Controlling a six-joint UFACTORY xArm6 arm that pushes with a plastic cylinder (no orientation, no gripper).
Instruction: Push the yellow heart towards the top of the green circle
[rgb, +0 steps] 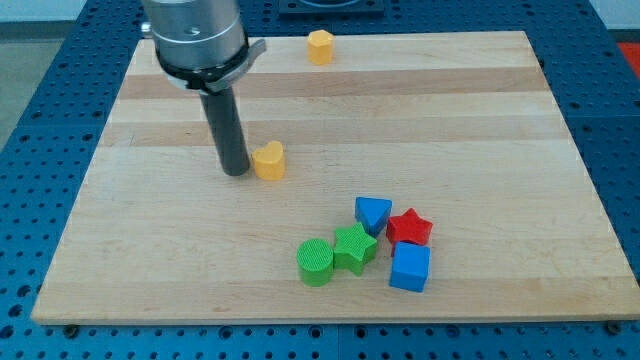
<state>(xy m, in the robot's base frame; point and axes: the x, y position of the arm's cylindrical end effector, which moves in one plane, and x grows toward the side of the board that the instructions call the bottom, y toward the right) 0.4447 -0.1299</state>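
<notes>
tip: my tip, lower end of the dark rod, sits on the pale wooden board, touching or just beside the left edge of the small yellow heart-shaped block.
gripper: none on this rig, so nothing to open or clamp; it only pushes.
target: green round ribbed block, toward the view's bottom and right of the yellow heart, well apart from it.
cluster: green star block touches the green circle's right; blue wedge-like block, red star block and blue cube beside it.
other: yellow hexagonal block at the view's top edge, out of play.
risk 1: I judge a push from the left sends the heart rightward, past the circle's top into the green star or blue block.
risk 2: off-centre contact on the lobes could spin the heart off my tip.
</notes>
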